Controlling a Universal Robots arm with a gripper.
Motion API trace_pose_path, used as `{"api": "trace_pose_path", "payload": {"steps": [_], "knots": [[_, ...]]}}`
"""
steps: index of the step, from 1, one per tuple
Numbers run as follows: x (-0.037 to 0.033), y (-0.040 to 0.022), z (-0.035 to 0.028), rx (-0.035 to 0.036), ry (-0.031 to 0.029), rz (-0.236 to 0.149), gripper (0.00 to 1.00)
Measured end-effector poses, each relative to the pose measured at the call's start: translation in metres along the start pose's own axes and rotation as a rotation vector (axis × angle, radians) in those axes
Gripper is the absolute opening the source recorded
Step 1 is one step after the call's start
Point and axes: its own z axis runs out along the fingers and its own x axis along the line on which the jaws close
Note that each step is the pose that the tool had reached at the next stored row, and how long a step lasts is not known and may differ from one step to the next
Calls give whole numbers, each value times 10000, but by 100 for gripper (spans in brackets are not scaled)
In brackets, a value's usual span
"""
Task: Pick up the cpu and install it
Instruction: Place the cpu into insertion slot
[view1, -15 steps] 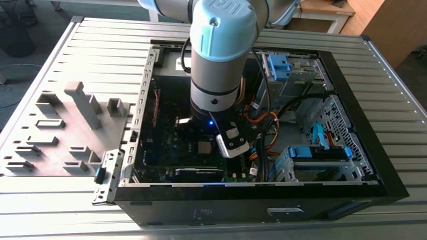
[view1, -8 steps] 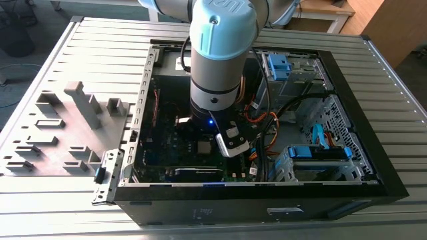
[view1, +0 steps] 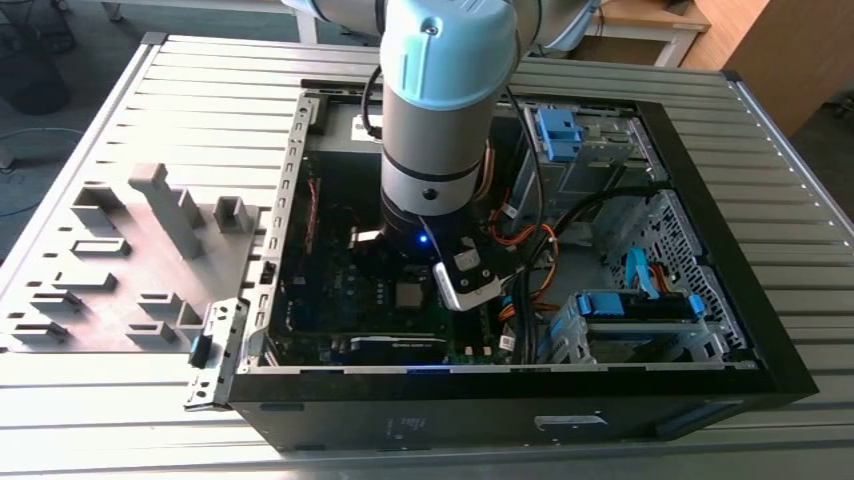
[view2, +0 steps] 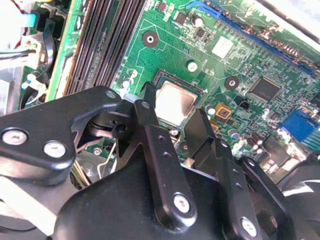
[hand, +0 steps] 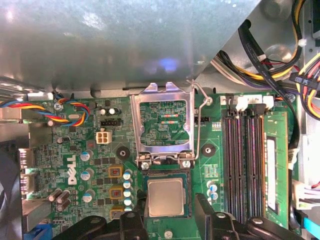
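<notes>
Fingers (view2: 155, 150) are hovering spread and empty over the cpu (hand: 165, 197), seemingly socketed. You're needing the cpu picked up and installed.

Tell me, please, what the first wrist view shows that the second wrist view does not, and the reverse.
First wrist view: a metal load plate hinged open, a bundle of coloured wires and a white connector.

Second wrist view: a long blue slot and a dark square chip on the board.

Both wrist views: the cpu lying in its socket, the open gripper with its fingers apart on either side of the cpu, and the memory slots.
</notes>
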Motion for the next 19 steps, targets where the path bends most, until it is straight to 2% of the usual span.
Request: {"api": "trace_pose_path", "payload": {"steps": [8,10,13,14,15,16,19], "knots": [[0,0,-1,0,1,0,49],[0,0,-1,-1,1,0,36],[0,0,-1,-1,1,0,30],[0,0,-1,-2,1,0,24],[0,0,-1,-2,1,0,24],[0,0,-1,-2,1,0,18],[0,0,-1,-3,1,1,18]]}}
